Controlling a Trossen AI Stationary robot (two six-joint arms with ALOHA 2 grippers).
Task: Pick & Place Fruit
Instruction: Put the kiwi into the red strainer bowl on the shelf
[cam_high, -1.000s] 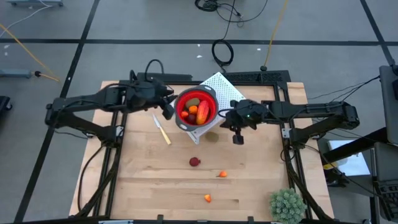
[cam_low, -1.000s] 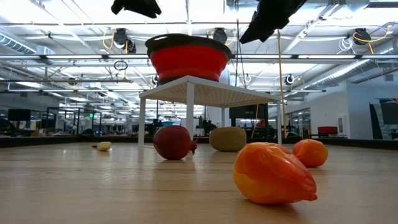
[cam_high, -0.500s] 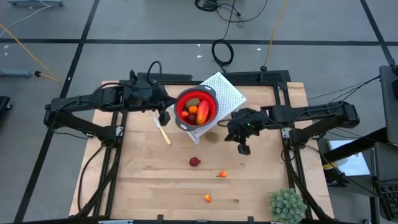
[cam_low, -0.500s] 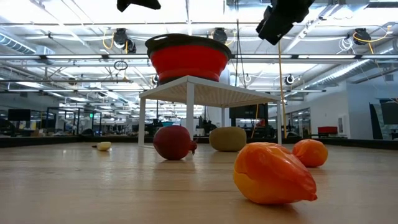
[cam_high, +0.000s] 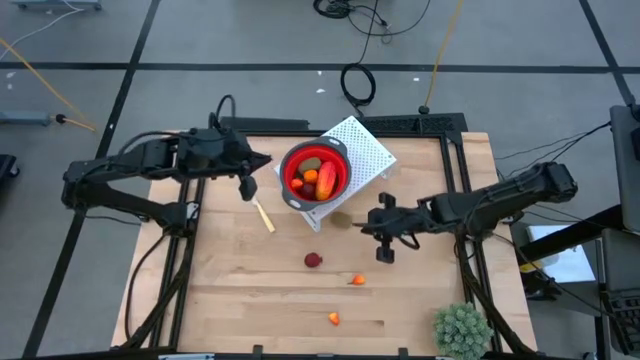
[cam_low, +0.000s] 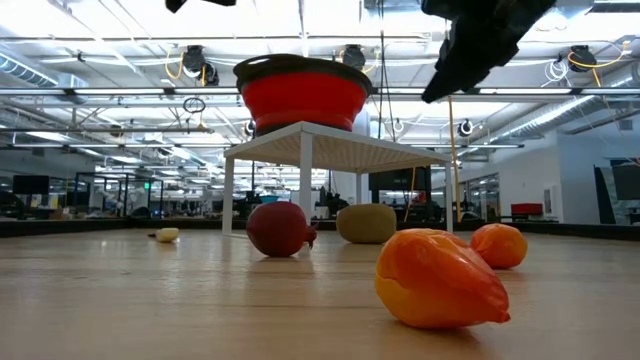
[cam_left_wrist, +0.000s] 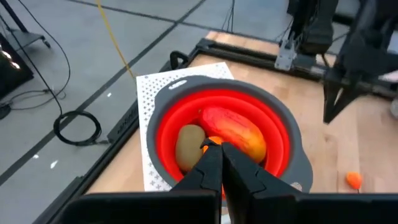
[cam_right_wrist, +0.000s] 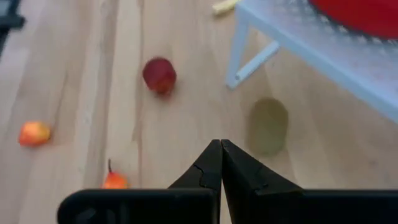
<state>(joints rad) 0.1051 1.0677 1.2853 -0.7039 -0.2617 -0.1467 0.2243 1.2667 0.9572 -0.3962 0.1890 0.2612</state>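
Note:
A red bowl (cam_high: 315, 175) stands on a white perforated stand (cam_high: 365, 148) and holds an olive oval (cam_left_wrist: 189, 144), a red-orange piece (cam_left_wrist: 235, 130) and other fruit. On the table lie a dark red ball (cam_high: 313, 260), two orange bits (cam_high: 358, 280) (cam_high: 334, 319) and an olive-brown oval (cam_high: 343, 220) by the stand's near leg. My left gripper (cam_high: 246, 188) hangs shut to the left of the bowl, its fingertips (cam_left_wrist: 219, 148) closed on nothing. My right gripper (cam_high: 385, 252) hovers shut (cam_right_wrist: 219, 146) above the table, right of the red ball (cam_right_wrist: 159, 74) and near the oval (cam_right_wrist: 268, 126).
A cream-handled knife (cam_high: 261, 210) lies left of the stand. A spiky green plant ball (cam_high: 461, 330) sits at the near right corner. In the low view the big orange bit (cam_low: 438, 279) lies closest, with the red ball (cam_low: 279, 229) and the oval (cam_low: 366, 223) behind it.
My left gripper has drawn back from the bowl's rim toward the table's left edge. My right gripper has swung from beside the bowl toward the near edge and now hangs over the table right of the red ball. The fruit has stayed where it was.

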